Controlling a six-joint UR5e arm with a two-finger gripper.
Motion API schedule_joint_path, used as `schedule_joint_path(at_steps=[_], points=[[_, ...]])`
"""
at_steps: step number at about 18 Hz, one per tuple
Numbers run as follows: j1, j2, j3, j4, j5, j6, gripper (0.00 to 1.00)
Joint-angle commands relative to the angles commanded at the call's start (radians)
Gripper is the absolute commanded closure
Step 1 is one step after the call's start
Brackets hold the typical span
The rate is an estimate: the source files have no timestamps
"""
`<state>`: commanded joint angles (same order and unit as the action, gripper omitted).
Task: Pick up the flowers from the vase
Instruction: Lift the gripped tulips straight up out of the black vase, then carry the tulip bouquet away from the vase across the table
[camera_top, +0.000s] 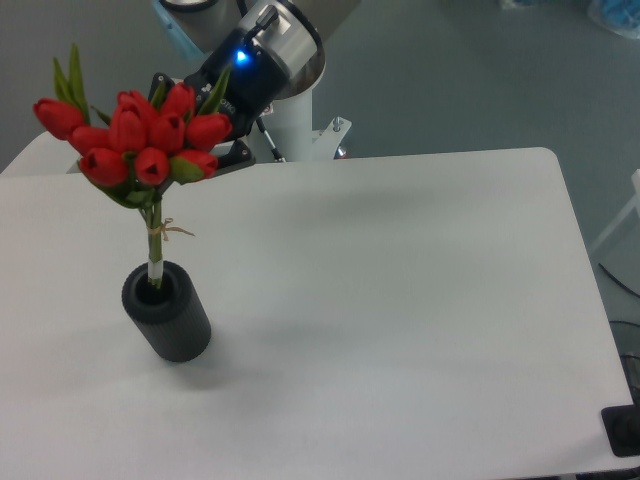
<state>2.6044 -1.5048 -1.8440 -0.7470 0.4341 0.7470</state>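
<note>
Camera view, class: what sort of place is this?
Probably a robotics lab: a robot arm's pincer holds red flowers above a dark vase on a plain white table, over a bare grey floor.

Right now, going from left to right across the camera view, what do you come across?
red tulip bunch → ribbed black vase → tool → bare white table

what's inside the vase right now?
Only the lower end of the stems of the flowers dips into the vase mouth. The vase's inside below the rim is dark; stem tips and bottom are hidden.
</note>
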Motion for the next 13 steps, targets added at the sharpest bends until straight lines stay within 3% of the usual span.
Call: schedule_joint_path(at_steps=[4,10,13], points=[[0.083,-0.046,0.054,0.003,0.0,0.031,0.77],[0.18,-0.213,0.216,0.005,0.0,0.077,0.77],[0.236,-0.264,0.238,0.003,0.005,0.165,0.77]])
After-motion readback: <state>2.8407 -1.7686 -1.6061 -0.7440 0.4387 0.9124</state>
